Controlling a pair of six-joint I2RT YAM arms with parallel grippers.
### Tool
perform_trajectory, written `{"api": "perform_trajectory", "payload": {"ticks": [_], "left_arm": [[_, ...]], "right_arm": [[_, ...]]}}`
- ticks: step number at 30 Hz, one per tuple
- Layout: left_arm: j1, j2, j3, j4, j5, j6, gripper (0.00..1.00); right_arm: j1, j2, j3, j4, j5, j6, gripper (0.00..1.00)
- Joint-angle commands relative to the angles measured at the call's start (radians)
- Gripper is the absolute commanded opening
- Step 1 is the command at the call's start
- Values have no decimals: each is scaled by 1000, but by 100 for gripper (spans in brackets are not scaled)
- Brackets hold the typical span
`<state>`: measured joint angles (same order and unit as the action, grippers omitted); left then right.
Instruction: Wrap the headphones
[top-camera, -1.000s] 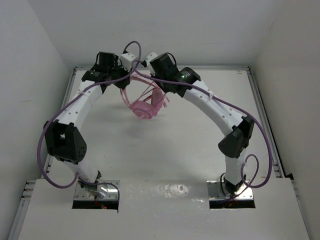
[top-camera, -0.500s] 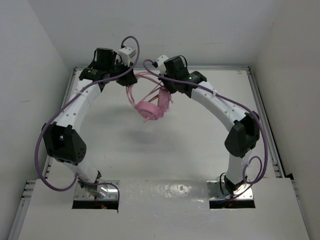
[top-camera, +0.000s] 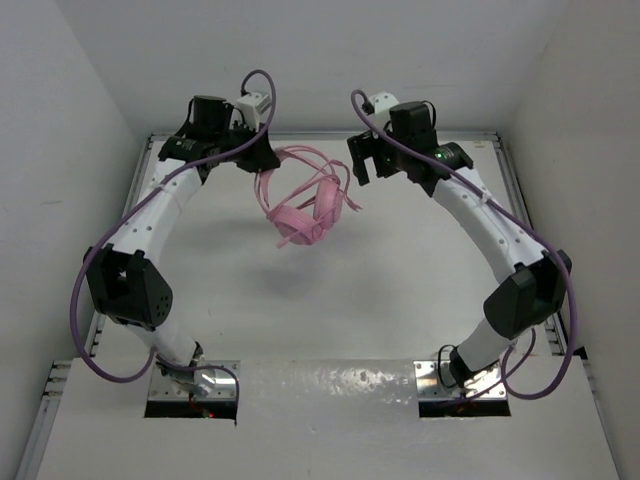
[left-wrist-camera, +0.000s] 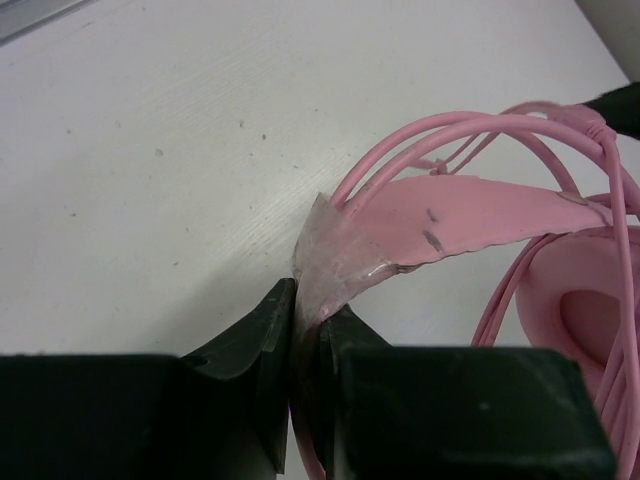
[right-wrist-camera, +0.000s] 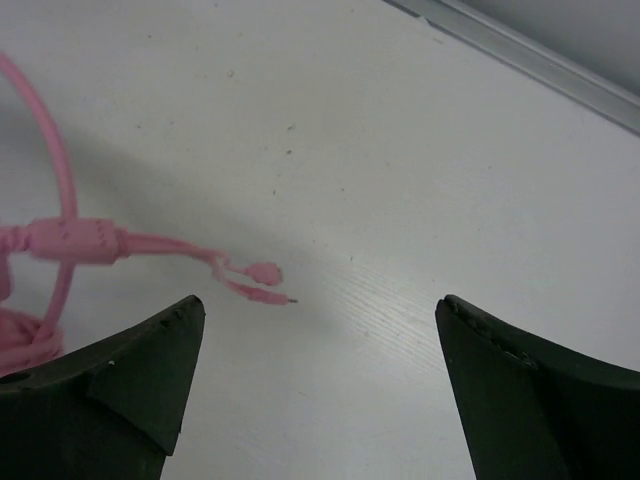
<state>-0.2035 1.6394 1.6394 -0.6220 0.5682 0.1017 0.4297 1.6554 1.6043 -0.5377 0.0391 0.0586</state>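
Note:
The pink headphones (top-camera: 300, 215) hang above the table at the back middle, cord looped round the headband. My left gripper (top-camera: 262, 162) is shut on the headband (left-wrist-camera: 450, 215), pinched between its dark fingers (left-wrist-camera: 265, 340) in the left wrist view; one earcup (left-wrist-camera: 580, 310) shows at the right edge. My right gripper (top-camera: 362, 160) stands open to the right of the headphones, apart from them. In the right wrist view its jaws (right-wrist-camera: 320, 310) are wide with only table between them, and the cord's plug end (right-wrist-camera: 262, 285) dangles at the left.
White table (top-camera: 330, 290) with a metal rail (right-wrist-camera: 520, 55) along its back edge and white walls on three sides. Purple robot cables (top-camera: 85, 300) loop beside both arms. The two arm bases (top-camera: 190, 385) sit at the near edge.
My right gripper has let go of the cord, opened wide and moved right, away from the headphones. The headphones have swung slightly; the left gripper keeps its hold.

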Motion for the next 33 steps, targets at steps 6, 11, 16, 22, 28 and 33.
{"api": "perform_trajectory", "payload": {"ticks": [6, 11, 16, 22, 28, 33], "left_arm": [[-4, -27, 8, 114, -76, -155, 0], [-5, -10, 17, 120, -174, -172, 0], [-7, -3, 34, 122, -249, -175, 0], [-7, -6, 50, 120, -263, -175, 0], [-7, -12, 48, 107, -277, -158, 0], [-7, -7, 50, 117, -263, -168, 0]], "right_arm": [[7, -88, 152, -174, -21, 76, 99], [20, -80, 224, -177, -74, 314, 85], [199, 3, 315, -194, 95, 319, 87], [245, 161, 428, -278, 145, 320, 87], [251, 199, 413, -312, 257, 236, 85], [251, 240, 401, -301, 170, 242, 84]]}}
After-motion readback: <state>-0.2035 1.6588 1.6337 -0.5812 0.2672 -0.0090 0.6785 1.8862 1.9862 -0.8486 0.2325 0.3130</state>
